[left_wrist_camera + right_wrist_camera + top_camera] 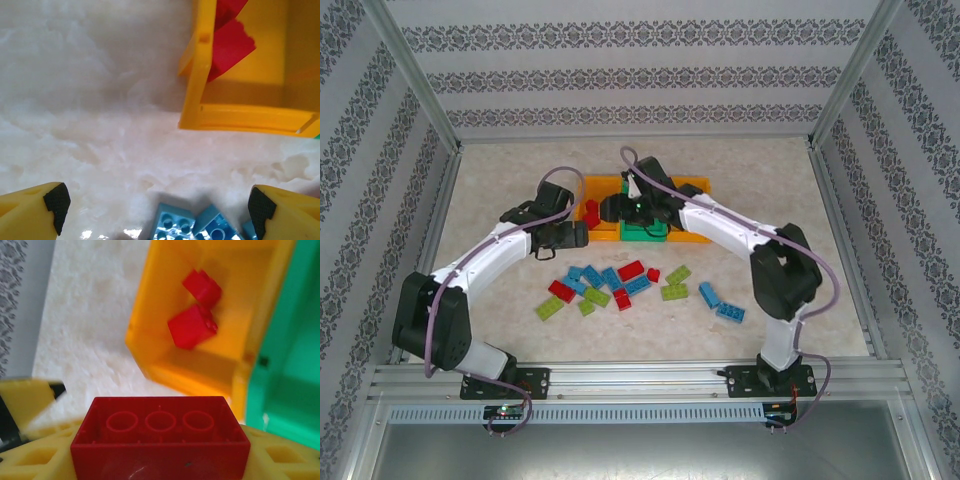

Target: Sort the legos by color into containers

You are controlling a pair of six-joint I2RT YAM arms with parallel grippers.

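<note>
My right gripper (160, 440) is shut on a red lego (160, 435), whose hollow underside faces the camera. It hovers near the left orange container (150, 340), which holds two red legos (192, 327). The green container (290, 365) adjoins it on the right. From above, the right gripper (612, 210) is over the row of containers (692, 186). My left gripper (159, 207) is open above the table, with blue legos (175, 222) just below its fingertips (55, 205) and nothing between them. The left gripper (580, 236) sits just in front of the left orange container (197, 75).
Loose red, blue and lime legos (610, 282) lie scattered in the middle of the table, with two blue ones (720, 302) off to the right. Patterned walls and a metal frame (420, 90) enclose the table. Bare table (500, 180) lies left of the containers.
</note>
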